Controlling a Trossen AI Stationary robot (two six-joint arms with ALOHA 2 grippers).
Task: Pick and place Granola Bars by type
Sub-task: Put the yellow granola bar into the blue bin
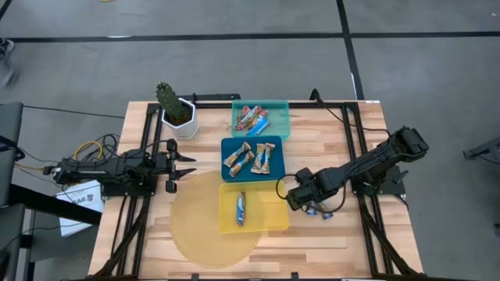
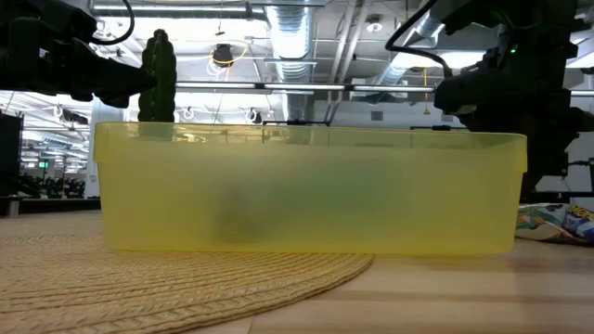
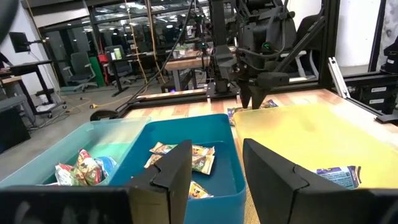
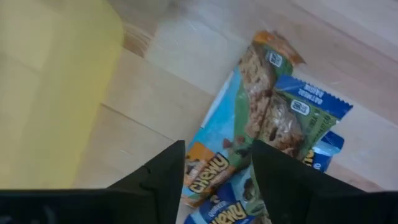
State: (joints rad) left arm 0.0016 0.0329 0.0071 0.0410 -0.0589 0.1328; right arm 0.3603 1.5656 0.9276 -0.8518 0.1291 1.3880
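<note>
Bars are mostly sorted from where I'm sitting. The teal tray (image 1: 277, 117) at the far side of the table has a few red-multicolour granola bars (image 1: 251, 119) in it. The blue tray (image 1: 229, 168) right next to it holds the tan-brown bars (image 1: 250, 158), and the yellow tray (image 1: 266, 215), nearest the front edge and sitting partly on a round woven mat (image 1: 195, 226), has one blue-white bar (image 1: 241, 208) lying in it.

My right gripper (image 1: 299, 195) is down just off the yellow tray's right side, over a small loose pile of bars (image 1: 319, 209) on the bare wood. In the right wrist view its fingers (image 4: 163, 177) are spread apart with nothing between them. Right below sit a Chewy bar in a teal and orange wrapper (image 4: 230, 134) and a blue-wrapped one (image 4: 301, 115) overlapping it.

The left gripper (image 1: 186, 165) is parked on the left side of the table, level with the blue tray, pointing toward it. Its fingers (image 3: 177, 174) are parted and empty too.

A potted cactus (image 1: 173, 105) in a white pot stands at the far left corner, beside the teal tray.
</note>
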